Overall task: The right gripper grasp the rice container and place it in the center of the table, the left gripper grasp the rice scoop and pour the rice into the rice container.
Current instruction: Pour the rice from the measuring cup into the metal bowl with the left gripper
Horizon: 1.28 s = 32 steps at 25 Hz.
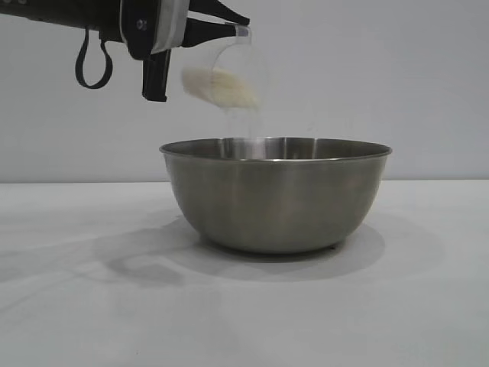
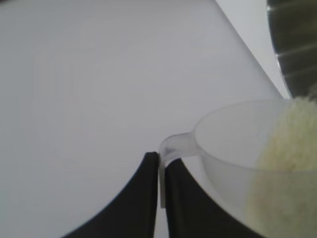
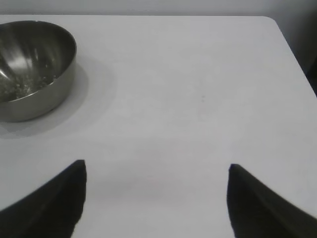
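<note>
Left pincer (image 2: 159, 198) clamped tight on the flat handle of the rice scoop (image 2: 237, 158), up at the left above the bowl's rim. Scoop tipped toward the rice container (image 1: 275, 195), rice (image 1: 221, 86) heaped at its lower lip. Container sat upright on the white surface (image 1: 244, 306), near the middle, a few grains inside. Right pincer (image 3: 156, 198) gaped wide, gripped nothing, well apart from the container.
</note>
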### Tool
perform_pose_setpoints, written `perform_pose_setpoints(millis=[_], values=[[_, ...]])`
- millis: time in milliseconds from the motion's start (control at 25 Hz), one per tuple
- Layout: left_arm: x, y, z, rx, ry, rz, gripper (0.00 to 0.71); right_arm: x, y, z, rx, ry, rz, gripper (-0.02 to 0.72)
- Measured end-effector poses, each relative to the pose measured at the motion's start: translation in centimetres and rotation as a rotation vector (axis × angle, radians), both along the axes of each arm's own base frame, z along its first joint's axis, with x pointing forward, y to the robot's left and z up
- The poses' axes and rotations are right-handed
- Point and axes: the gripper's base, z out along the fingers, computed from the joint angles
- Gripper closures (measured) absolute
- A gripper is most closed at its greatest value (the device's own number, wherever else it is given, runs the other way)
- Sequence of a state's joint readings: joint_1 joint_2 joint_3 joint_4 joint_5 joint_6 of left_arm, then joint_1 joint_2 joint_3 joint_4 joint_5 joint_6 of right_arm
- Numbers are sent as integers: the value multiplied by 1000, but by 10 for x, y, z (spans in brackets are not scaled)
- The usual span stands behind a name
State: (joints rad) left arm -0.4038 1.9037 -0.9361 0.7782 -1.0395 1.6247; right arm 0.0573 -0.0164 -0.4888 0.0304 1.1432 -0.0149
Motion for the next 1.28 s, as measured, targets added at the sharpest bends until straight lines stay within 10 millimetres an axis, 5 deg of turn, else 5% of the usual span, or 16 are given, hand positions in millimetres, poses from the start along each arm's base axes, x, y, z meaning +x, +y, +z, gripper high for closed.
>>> perform_pose_setpoints(millis=[680, 1080, 1280], values=[[-7, -9, -1, 240, -426, -46, 710, 0, 0, 0, 0, 0, 0, 202], [-3, -13, 8, 236, -476, -62, 710, 0, 0, 0, 0, 0, 0, 202], [-3, -13, 8, 143, -301, -65, 710, 0, 0, 0, 0, 0, 0, 202]])
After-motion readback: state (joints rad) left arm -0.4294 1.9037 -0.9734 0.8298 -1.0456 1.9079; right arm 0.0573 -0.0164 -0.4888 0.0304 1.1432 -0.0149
